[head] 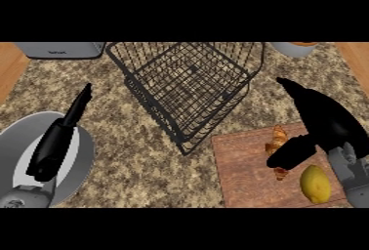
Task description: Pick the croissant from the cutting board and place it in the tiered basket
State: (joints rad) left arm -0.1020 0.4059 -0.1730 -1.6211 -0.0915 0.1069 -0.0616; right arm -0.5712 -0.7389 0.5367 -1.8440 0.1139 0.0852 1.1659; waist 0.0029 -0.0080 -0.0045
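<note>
As we list what lies on the counter, the entries run as follows.

Croissant: a golden-brown curved pastry lying on our brown wooden cutting board, towards its upper left; the lower middle is hidden behind our thumb, and a dark tip shows below it.

Right hand: our black right hand is over the board, fingers spread apart and pointing up-left, thumb lowered across the croissant. We judge it not yet closed round the pastry.

Left hand: our black left hand rests over the plate at the view's left, fingers straight and together, holding nothing.

Basket: a black wire tiered basket, open mesh, tilted square frame, above and to the left of the board, just beside its upper corner.

Risk, grasp: we judge the flaky, tapered pastry may slide or roll out if thumb and fingers close off-centre.

Risk, neighbour: a smooth yellow lemon sits near the croissant on the same board; a wide closing hand could knock it.

Risk, carry: the basket's raised wire rim could catch our fingers or the pastry on a low pass.

Surfaces: a speckled beige granite counter; a round grey plate with a pale centre; board with visible grain.

Background: a grey toaster at the upper left edge.
</note>
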